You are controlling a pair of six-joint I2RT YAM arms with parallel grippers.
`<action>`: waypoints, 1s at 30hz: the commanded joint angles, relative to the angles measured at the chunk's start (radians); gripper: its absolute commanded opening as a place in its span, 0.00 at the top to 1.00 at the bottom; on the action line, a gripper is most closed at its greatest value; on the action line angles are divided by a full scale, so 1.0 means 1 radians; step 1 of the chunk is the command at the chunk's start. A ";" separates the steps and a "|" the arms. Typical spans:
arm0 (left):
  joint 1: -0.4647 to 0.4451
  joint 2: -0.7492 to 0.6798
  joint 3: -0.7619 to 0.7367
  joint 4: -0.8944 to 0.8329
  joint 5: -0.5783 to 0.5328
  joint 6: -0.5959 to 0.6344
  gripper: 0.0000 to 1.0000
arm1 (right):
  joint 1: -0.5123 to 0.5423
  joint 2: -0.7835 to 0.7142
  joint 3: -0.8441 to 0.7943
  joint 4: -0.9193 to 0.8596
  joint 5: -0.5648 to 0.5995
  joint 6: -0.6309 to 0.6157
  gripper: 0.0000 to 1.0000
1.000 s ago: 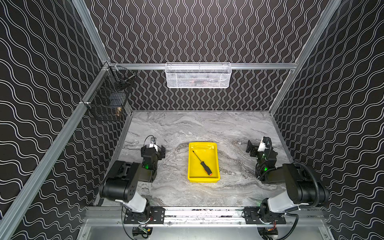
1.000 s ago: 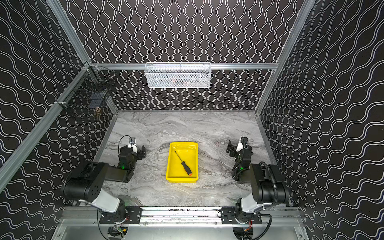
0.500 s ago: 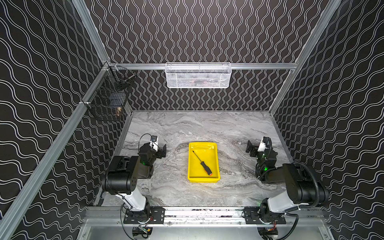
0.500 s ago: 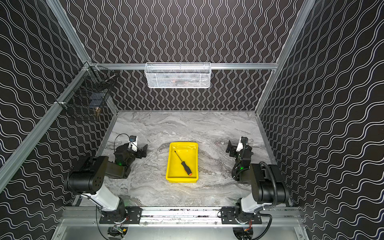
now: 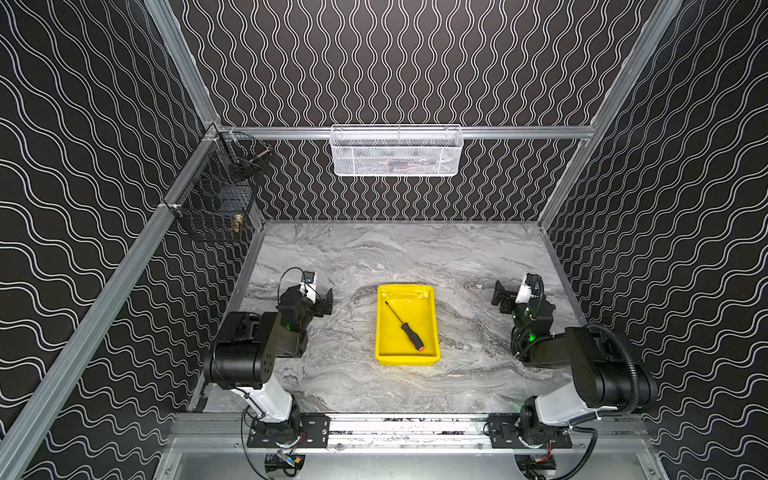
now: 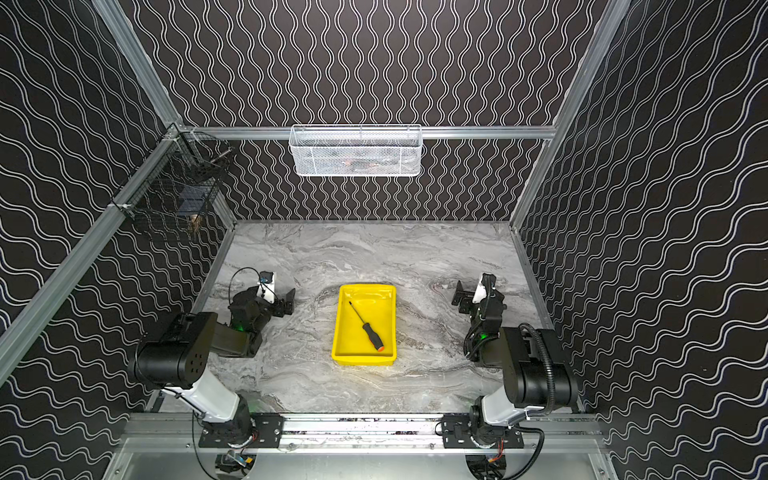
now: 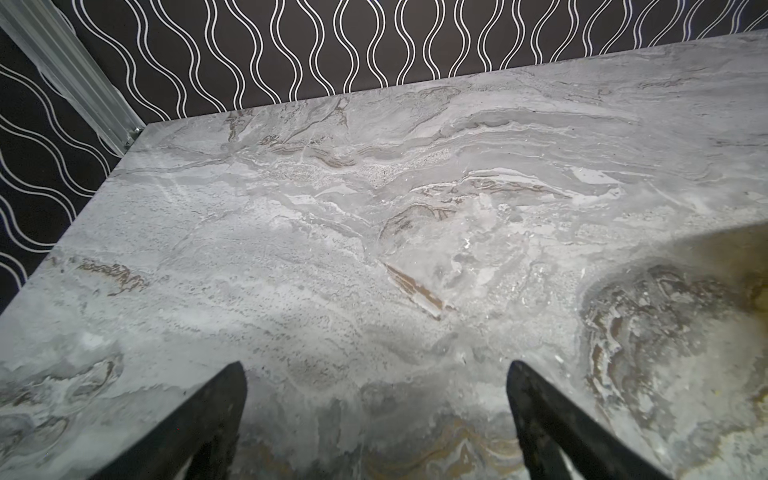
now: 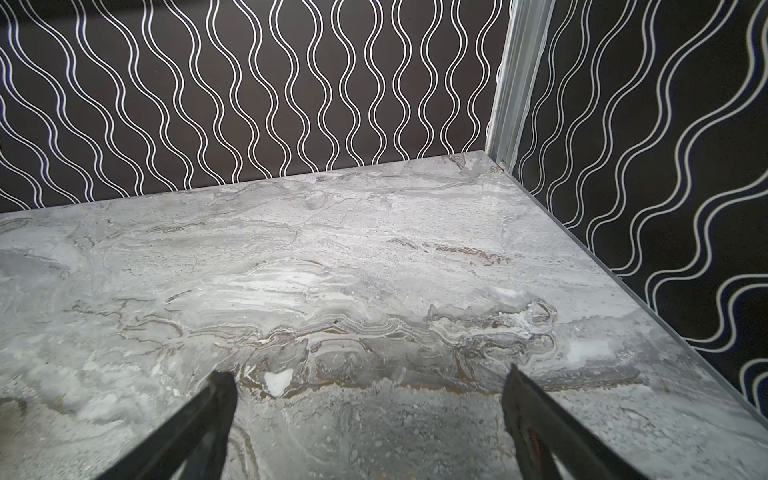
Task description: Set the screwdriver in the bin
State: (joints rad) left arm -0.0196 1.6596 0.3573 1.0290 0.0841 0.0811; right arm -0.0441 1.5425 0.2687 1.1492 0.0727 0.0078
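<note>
Wrist views are cropping left tool (image 7: 374,368) and right tool (image 8: 370,376) to tips; both are gaping empty, arms crouching beside the bin (image 5: 407,360).

The bin (image 5: 424,309) stands amid open tabletop (image 5: 415,253).

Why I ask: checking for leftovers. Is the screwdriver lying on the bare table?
No, the screwdriver lies diagonally on the floor of the yellow bin.

Black arms (image 5: 248,353) have white lower links (image 5: 268,401) (green lights (image 5: 286,326) glowing).
</note>
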 commanded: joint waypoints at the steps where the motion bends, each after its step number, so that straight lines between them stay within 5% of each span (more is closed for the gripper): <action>1: 0.000 -0.002 0.005 0.012 -0.009 -0.004 0.01 | 0.000 0.000 0.001 0.019 -0.004 -0.003 0.01; 30: -0.002 0.004 0.019 -0.012 -0.014 -0.004 0.01 | 0.001 0.000 0.001 0.021 -0.002 -0.004 0.01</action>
